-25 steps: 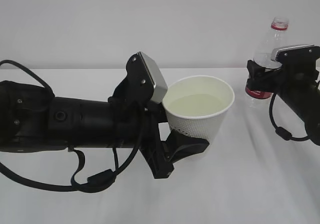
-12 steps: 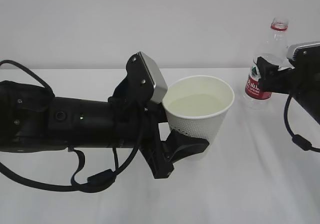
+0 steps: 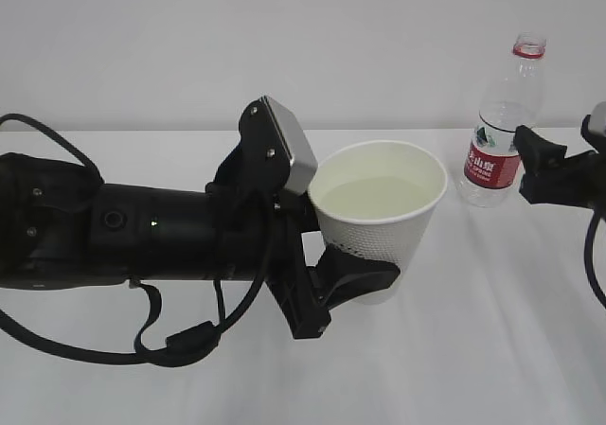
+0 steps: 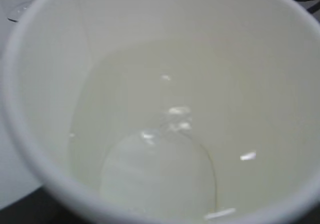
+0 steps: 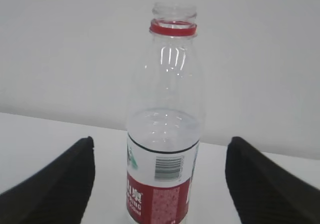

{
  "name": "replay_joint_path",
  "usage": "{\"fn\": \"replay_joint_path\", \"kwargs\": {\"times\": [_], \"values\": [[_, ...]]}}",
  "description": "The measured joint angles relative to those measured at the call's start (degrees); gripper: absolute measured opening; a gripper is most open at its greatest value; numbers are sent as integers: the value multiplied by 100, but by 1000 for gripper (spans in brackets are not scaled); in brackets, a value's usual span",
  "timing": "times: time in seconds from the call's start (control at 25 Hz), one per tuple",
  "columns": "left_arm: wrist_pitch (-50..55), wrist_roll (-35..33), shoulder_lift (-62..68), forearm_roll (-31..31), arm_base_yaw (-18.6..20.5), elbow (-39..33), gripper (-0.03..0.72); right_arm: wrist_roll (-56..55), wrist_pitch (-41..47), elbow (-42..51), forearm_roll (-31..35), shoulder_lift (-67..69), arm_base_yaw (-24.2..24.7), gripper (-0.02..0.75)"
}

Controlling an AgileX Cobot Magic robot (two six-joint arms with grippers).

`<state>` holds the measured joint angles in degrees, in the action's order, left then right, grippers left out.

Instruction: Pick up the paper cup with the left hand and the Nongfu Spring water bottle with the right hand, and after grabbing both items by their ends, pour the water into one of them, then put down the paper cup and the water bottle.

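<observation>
Two end effectors in frame, one per side of the white worktop (image 3: 492,349).

Left end effector (image 3: 355,278): clamped around the lower wall of the paper cup (image 3: 379,221), fingers spread to cup width. Cup upright, held at centre of the exterior view; whether its base touches the worktop cannot be told. Grey square block of the left arm sits just beside the cup rim on its left. Cup holds water (image 4: 165,149), a pale pool covering the bottom, with small glints on the surface in the left wrist view.

Right end effector (image 3: 559,174): jaws wide apart, nothing held. It sits at the right edge of the exterior view, just right of the Nongfu Spring water bottle (image 3: 502,127) and clear of it. In the right wrist view the bottle (image 5: 165,134) stands between and beyond the two dark fingertips (image 5: 55,184), gaps on both sides.

Bottle upright on the worktop, uncapped, red neck ring visible, right of the cup and well apart from it.
</observation>
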<state>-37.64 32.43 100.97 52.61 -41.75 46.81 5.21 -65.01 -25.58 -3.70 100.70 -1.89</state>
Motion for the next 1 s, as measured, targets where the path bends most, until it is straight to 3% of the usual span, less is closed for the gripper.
{"fn": "replay_joint_path", "kwargs": {"times": [0.36,0.76,1.0], "values": [[-13,0,0,0,0,0,501,-9,-23,761,-68,-488,0,597],[-76,0,0,-12,0,0,501,-286,-23,789,-75,-507,0,596],[-162,0,0,-591,0,0,501,-411,-23,789,-75,-507,0,595]]}}
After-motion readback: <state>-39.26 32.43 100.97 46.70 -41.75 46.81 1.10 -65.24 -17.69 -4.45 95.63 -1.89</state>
